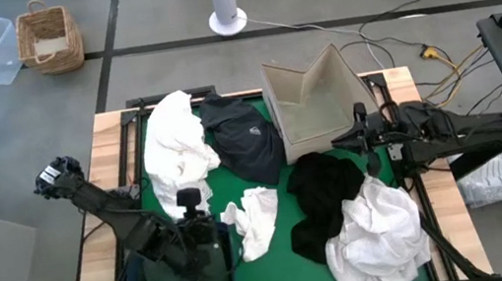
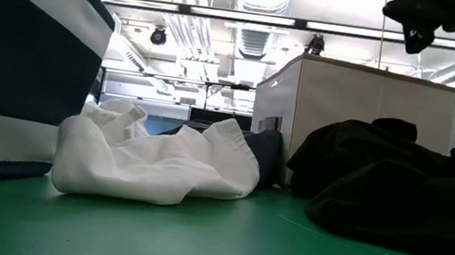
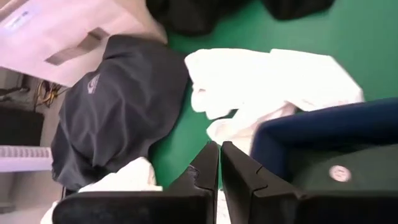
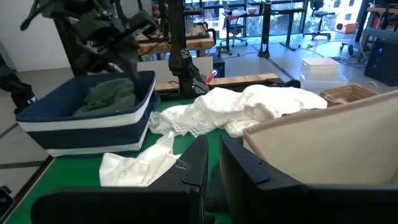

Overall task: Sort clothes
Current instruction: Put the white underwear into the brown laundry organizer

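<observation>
Right under the left gripper (image 1: 192, 201) the bin (image 4: 93, 127) is already holding a green garment (image 4: 112, 94), and those fingers are sitting pinched shut on nothing, so I'd open them wide before dropping onto the small white piece (image 1: 255, 218) just beside it. Over by the box (image 1: 310, 102) the right gripper (image 1: 361, 131) is hovering nearly closed and empty too, with the black garment (image 1: 324, 194) just below it, so I'd spread it and grab a thick fold rather than an edge.

A beige cardboard box (image 1: 313, 101) stands on the green mat (image 1: 278, 218) — a navy bin (image 4: 87, 121) sits apart.
</observation>
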Robot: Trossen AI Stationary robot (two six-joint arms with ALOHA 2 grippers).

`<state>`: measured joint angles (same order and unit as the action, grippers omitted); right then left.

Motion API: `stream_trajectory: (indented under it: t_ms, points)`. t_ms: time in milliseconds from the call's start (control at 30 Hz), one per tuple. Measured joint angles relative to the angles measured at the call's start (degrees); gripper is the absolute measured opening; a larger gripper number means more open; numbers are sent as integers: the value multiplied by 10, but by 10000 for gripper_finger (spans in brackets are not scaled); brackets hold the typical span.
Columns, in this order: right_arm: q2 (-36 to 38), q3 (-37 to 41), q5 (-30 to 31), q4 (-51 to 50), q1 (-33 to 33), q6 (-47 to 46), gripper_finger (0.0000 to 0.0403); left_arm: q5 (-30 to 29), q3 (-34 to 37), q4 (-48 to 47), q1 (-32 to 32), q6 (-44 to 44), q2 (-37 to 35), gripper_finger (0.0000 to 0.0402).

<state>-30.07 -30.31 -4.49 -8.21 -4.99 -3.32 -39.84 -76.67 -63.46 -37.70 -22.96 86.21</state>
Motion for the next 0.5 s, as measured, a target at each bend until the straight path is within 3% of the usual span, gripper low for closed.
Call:
stream_trajectory:
  t_ms: [267, 500]
  points:
    - [-86, -65, 0, 0, 45, 30, 34, -8, 6, -2, 28, 19, 0, 0]
    - [-173, -142, 1, 0, 83, 69, 34, -109, 8, -5, 31, 20, -29, 0]
